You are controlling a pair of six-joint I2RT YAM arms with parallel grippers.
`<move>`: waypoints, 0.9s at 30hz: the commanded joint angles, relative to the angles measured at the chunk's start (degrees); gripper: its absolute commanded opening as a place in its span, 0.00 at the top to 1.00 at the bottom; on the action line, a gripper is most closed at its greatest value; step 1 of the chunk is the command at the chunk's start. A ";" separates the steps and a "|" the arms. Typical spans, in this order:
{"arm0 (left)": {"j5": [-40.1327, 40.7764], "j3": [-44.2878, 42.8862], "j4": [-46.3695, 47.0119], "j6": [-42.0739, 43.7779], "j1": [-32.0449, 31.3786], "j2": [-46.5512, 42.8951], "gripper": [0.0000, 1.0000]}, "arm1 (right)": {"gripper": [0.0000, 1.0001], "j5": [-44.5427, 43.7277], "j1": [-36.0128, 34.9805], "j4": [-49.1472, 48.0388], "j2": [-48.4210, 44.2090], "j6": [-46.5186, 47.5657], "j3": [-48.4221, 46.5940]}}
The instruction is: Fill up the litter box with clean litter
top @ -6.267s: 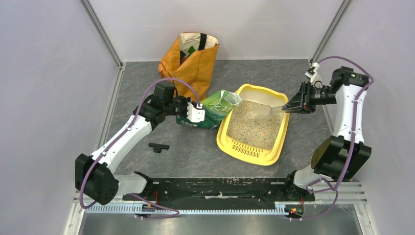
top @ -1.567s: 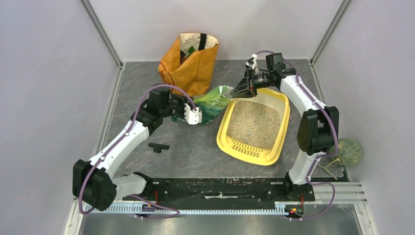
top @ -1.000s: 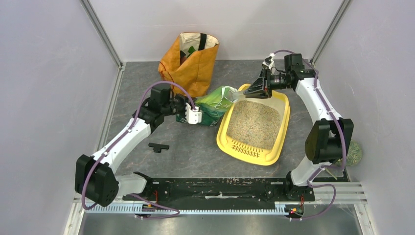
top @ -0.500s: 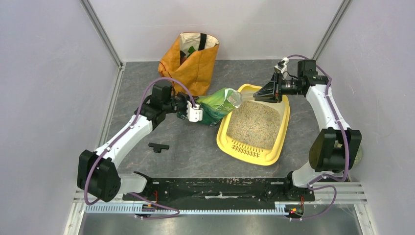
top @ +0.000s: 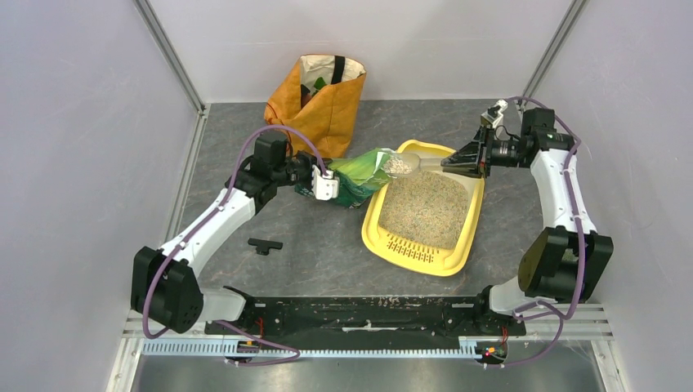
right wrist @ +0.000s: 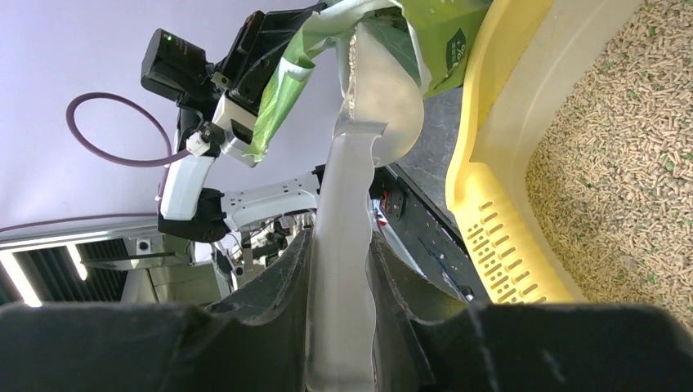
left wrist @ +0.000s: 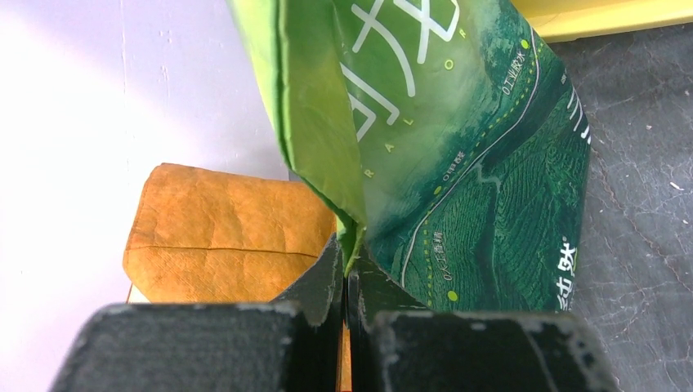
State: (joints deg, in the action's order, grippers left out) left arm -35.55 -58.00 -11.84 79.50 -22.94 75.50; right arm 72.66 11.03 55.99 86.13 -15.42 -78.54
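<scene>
The yellow litter box (top: 417,255) lies right of centre, its floor covered with beige clean litter (top: 425,208). A green printed bag (top: 355,175) lies beside its far left corner, mouth toward the box. My left gripper (top: 320,188) is shut on the bag's folded edge (left wrist: 346,278). My right gripper (top: 451,165) is shut on the handle of a clear scoop (top: 402,165). The scoop carries litter and hangs between the bag mouth and the box's far rim. In the right wrist view the scoop (right wrist: 376,98) stands edge-on, with the box (right wrist: 490,163) and its litter (right wrist: 621,155) to the right.
An orange shopping bag (top: 319,102) stands upright at the back, just behind the green bag, and also fills the left wrist view's lower left (left wrist: 221,233). A small black part (top: 264,244) lies on the grey table near the left arm. Walls close in on both sides.
My right gripper has drawn back to the right, pulling the scoop out of the green bag's mouth with litter in it. The left gripper has kept its hold on the bag.
</scene>
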 commanded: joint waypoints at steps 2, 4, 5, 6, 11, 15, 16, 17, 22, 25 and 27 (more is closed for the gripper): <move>-0.55 -5.11 7.46 0.52 0.35 -0.51 0.98 | 1.00 6.25 2.34 6.72 -3.25 4.98 0.42; -0.57 -5.11 7.23 0.78 0.37 -0.33 0.98 | 1.00 6.58 3.41 9.20 -3.48 7.35 0.24; -0.59 -5.11 7.05 0.85 0.37 -0.24 0.98 | 1.00 6.84 3.96 10.63 -3.51 8.59 0.08; -0.66 -5.17 7.00 0.98 0.35 -0.12 0.98 | 1.00 7.01 4.65 12.70 -3.51 10.73 -0.23; -1.07 -5.35 6.91 0.99 0.42 0.30 0.98 | 1.00 7.23 7.43 24.28 -2.13 21.93 -2.13; -1.37 -5.37 6.85 1.08 0.38 0.57 0.98 | 1.00 6.91 10.50 37.26 0.61 34.42 -5.58; -1.45 -5.37 6.81 1.15 0.40 0.65 0.98 | 1.00 6.51 11.27 41.46 1.31 38.77 -6.41; -1.40 -5.45 6.82 1.23 0.35 0.75 0.98 | 1.00 5.90 12.27 43.58 1.80 40.70 -6.93; -1.36 -6.16 6.79 1.18 0.36 1.38 0.98 | 1.00 3.54 15.58 43.71 0.26 40.06 -6.30; -1.30 -6.25 7.00 1.16 0.37 1.50 0.98 | 1.00 1.83 16.19 43.68 -0.23 40.01 -5.66; -1.28 -6.25 7.10 1.00 0.40 1.41 0.98 | 1.00 -1.87 16.37 43.70 -0.25 40.51 -5.57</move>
State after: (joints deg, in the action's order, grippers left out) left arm -34.94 -59.77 -12.19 79.53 -22.59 78.17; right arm 74.26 27.03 88.01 87.53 22.17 -82.87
